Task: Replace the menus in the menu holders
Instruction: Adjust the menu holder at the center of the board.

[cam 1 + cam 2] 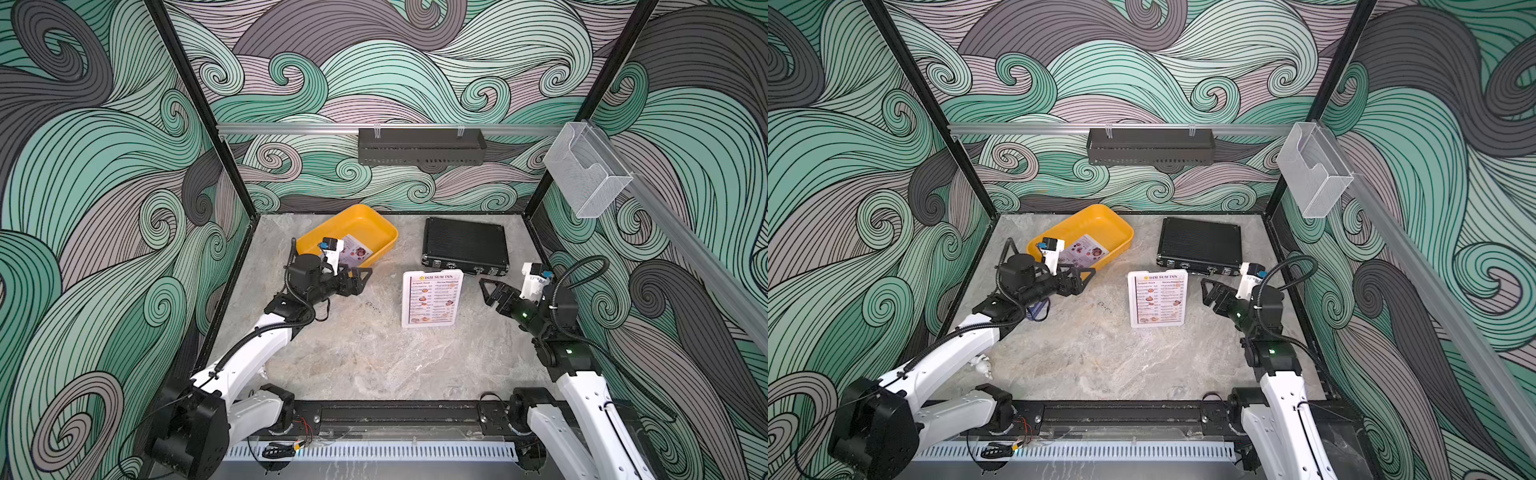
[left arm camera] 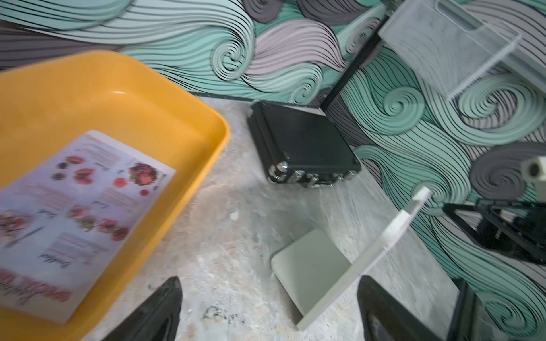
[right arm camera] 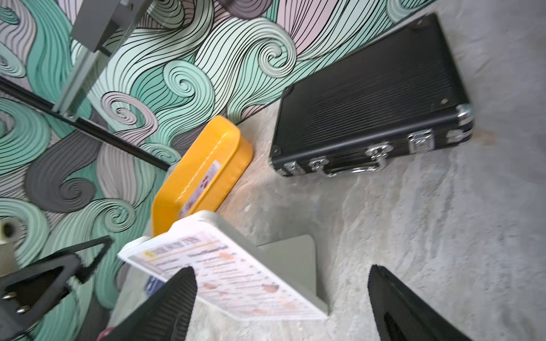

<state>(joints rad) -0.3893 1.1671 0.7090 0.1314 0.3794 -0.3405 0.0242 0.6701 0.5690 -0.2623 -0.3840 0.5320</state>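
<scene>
The white DIM SUM INN menu (image 1: 432,300) stood in the frosted acrylic menu holder (image 2: 313,265) on the marble table (image 1: 353,357), between the left gripper (image 1: 362,277) and the right gripper (image 1: 484,291), both spread wide and empty, while the pink special menu (image 1: 356,250) lay in the yellow tray (image 1: 361,220).

We see a left arm (image 1: 249,353) and a right arm (image 1: 582,386) with white shells and black joint housings, each trailing a ribbed black conduit (image 1: 590,258). The left end effector (image 1: 362,277) and right end effector (image 1: 488,293) have black triangular fingers. The white wrist cameras (image 1: 332,249) bear blue connectors, and green lights (image 1: 571,351) glow on the right arm.
</scene>
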